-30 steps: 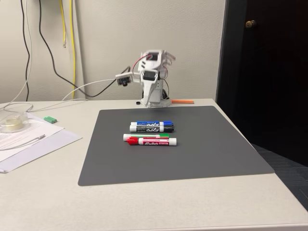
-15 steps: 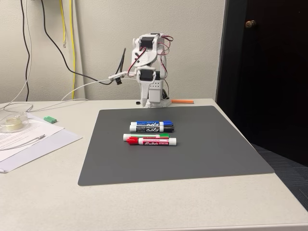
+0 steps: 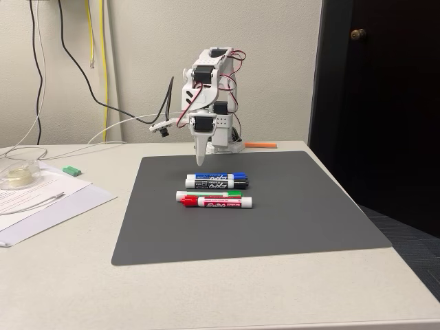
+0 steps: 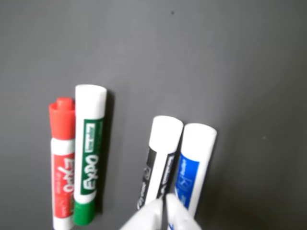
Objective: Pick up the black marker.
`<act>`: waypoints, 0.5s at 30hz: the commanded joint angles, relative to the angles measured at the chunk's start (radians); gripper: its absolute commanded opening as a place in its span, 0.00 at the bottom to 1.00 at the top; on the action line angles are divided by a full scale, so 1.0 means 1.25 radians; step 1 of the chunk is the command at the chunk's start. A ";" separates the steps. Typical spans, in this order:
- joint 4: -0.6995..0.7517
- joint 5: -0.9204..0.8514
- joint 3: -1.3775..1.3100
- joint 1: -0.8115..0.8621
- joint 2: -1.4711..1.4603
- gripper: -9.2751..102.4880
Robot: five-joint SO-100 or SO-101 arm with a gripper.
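Four markers lie on the grey mat; the gripper, fingertips nearly together, hovers above the black marker, so it must widen, then descend.

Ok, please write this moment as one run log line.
phase: approach | gripper: shut, above black marker | marker: on mat, not grasped

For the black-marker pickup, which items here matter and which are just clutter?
Belongs to the job:
- black marker, lying against the blue one
- gripper, fingertips together above it

Lying about:
- blue marker
- green marker and red marker, paired alongside each other
- papers, tape roll, small green block and orange item off the dark mat
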 commanded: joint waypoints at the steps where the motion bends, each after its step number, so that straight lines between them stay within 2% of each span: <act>1: -0.016 0.018 -0.015 -0.026 -0.012 0.08; 15: -0.070 0.047 -0.004 -0.075 -0.074 0.08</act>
